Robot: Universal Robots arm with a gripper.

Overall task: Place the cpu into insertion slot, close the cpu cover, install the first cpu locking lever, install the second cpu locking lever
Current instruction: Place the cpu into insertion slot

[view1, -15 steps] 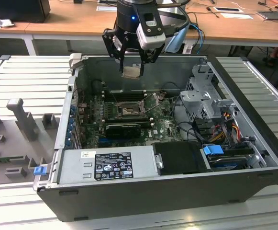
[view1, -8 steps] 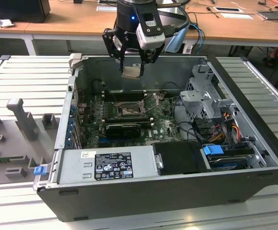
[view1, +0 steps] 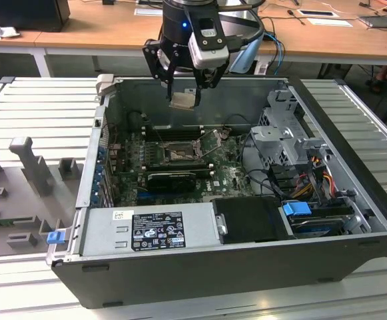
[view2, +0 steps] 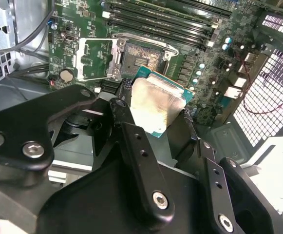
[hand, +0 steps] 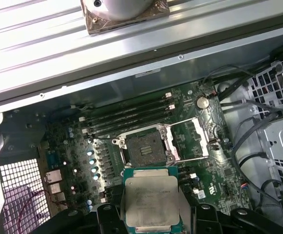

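In the exterior view, we see the gripper (view1: 186,90) hanging over the open computer case (view1: 353,167). Its fingers pinch the cpu (view1: 182,101) by two opposite edges. The chip is up in the air, well apart from the insertion slot (view1: 178,155) down on the green board (view1: 230,175).

In the second wrist view, we see the cpu (view2: 156,105) with its silvery face towards the camera, clamped between the black fingers (view2: 124,109). Beyond it, the insertion slot (view2: 140,61) lies bare, with nothing seated in it. The cpu cover (view2: 95,58) is swung open and lies flat just beside the slot.

In the first wrist view, we see the cpu (hand: 151,202) gripped at both sides, its green rim showing round the metal face. The insertion slot (hand: 145,146) sits between the chip and the memory sticks (hand: 126,114). The cpu cover (hand: 194,139) stands open on the side nearer the metal drive cage (hand: 277,126).
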